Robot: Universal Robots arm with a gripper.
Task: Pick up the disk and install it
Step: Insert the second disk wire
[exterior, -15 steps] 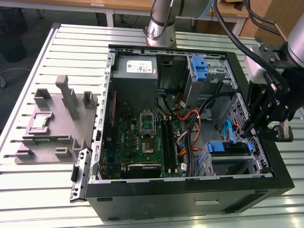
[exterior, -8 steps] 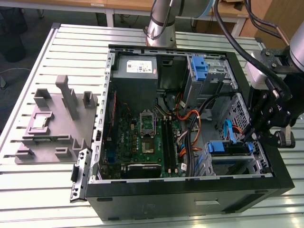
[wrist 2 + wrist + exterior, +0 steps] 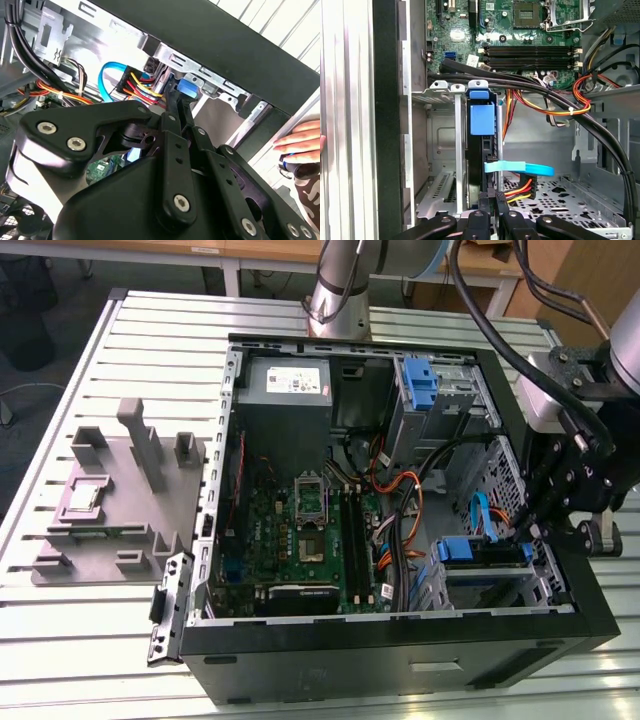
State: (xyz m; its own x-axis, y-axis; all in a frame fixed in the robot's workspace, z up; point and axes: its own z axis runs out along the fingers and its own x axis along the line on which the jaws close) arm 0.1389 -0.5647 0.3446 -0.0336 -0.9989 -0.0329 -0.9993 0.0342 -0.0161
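Where we are: we look down into an open computer case (image 3: 400,635) that lies on a slatted tabletop (image 3: 90,640).

Our hand: the hand (image 3: 528,528) is low at the case's edge on the exterior view's right, by the drive cage (image 3: 480,585).

Hand state: in the first wrist view its two fingers (image 3: 487,212) are drawn narrow and seem to pinch the thin end of the disk.

The disk: the disk (image 3: 476,172) stands on its edge inside the cage, with its blue rail (image 3: 482,116) showing at the far end. It looks most of the way in.

Wires: a blue flat cable (image 3: 520,168) and a red and yellow wire bunch (image 3: 520,189) sit right beside the disk. Thick black cables (image 3: 545,92) run past the cage.

Step, as we judge it: we are on the putting-in part, not the picking-up part. The disk looks lifted and already slotted in.

What the push needs: we think it must go straight along the slot, gently, without snagging the wires.

Also here: a person's hand (image 3: 300,142) rests just outside the case wall.
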